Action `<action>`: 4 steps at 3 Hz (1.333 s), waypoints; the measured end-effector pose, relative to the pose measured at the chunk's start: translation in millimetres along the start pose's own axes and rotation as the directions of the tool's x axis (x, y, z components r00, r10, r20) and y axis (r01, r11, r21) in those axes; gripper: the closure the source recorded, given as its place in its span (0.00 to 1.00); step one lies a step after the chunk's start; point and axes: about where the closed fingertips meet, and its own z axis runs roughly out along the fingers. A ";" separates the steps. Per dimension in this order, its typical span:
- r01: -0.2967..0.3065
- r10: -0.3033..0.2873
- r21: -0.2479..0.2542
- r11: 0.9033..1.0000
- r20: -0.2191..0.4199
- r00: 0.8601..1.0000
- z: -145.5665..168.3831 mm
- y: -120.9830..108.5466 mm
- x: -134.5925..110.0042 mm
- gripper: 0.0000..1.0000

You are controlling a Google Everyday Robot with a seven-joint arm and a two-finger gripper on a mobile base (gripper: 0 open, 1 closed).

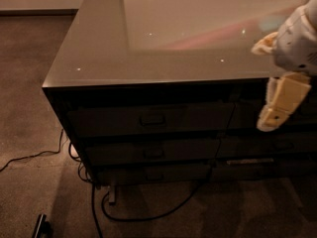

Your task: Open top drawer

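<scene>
Dark top drawer (119, 119) horizontal; claw (271, 119) right.

— What does the arm look like?
— The wrist casing (299, 38) is rounded and whitish-grey, with a few small dark specks on it. I cannot tell whether they are screws or holes.
— And the gripper?
— The gripper (277, 108) sits at the right edge of the view, just below that casing. It is pale cream-yellow and blocky, with a lighter square face near its lower end that bears a small dark mark. A cream tab (265, 42) sticks out beside the casing.
</scene>
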 end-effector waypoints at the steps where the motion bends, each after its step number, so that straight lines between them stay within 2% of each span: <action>1: 0.041 -0.038 -0.078 0.996 0.033 0.999 53.1 -2.3 -10.8 0.00; 2: 0.081 -0.081 -0.188 0.979 0.005 0.997 173.1 -4.7 -21.4 0.00; 3: 0.081 -0.082 -0.188 0.979 0.005 0.997 173.5 -4.7 -21.3 0.00; 4: 0.094 -0.088 -0.202 0.975 0.038 0.995 184.5 -4.8 -23.8 0.00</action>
